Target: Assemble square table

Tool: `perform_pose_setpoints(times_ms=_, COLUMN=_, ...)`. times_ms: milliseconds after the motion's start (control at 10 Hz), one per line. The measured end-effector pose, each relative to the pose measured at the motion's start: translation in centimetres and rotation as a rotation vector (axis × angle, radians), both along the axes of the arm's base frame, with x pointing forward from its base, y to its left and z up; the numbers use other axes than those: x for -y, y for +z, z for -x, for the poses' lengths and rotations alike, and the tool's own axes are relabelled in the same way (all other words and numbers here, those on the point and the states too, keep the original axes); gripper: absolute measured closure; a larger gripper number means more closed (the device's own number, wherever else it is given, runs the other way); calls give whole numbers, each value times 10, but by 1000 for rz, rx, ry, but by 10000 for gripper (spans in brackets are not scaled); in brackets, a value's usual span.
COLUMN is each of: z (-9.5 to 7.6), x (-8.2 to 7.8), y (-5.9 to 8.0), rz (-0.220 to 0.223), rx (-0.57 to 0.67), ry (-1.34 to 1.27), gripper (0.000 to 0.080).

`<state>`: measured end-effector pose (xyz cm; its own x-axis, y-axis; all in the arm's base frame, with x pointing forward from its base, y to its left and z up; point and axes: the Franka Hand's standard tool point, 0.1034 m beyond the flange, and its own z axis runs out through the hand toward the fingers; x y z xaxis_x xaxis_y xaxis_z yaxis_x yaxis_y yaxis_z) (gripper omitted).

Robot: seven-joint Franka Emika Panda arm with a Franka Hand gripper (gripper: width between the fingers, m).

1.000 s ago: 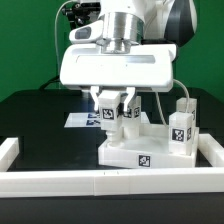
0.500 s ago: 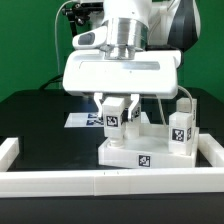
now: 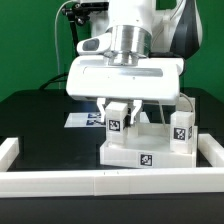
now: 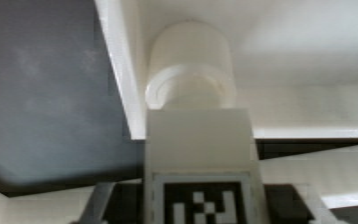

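Green backdrop, black table. Pincer narrow, clamped on tagged white leg, upright, over square tabletop. Tabletop lies near front rail. 3 more legs stand on tabletop's corners, 2 at exterior view's right. Marker board flat behind tabletop.

We take this for a robotics lab: a black table stands before a plain green backdrop, fenced at its edges by long white border rails. A flat marker board of printed tags lies fixed on the black table, and the white plastic furniture parts carry black-and-white square tags. Cables hang behind the Franka arm.
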<state>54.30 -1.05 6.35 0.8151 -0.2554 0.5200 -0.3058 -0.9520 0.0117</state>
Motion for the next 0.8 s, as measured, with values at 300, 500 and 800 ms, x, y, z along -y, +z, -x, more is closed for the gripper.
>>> perform_pose_setpoints(times_ms=300, z=1, x=0, y=-2, rz=-17, rx=-28, ry=-6, gripper=512)
perform_pose_setpoints(times_ms=500, z=3, x=0, y=-4, rz=-20, rx=-38, ry=-6, gripper=279)
perform_pose_setpoints(times_ms=800, z=3, x=0, y=-4, rz=-20, rx=-40, ry=-6, gripper=158)
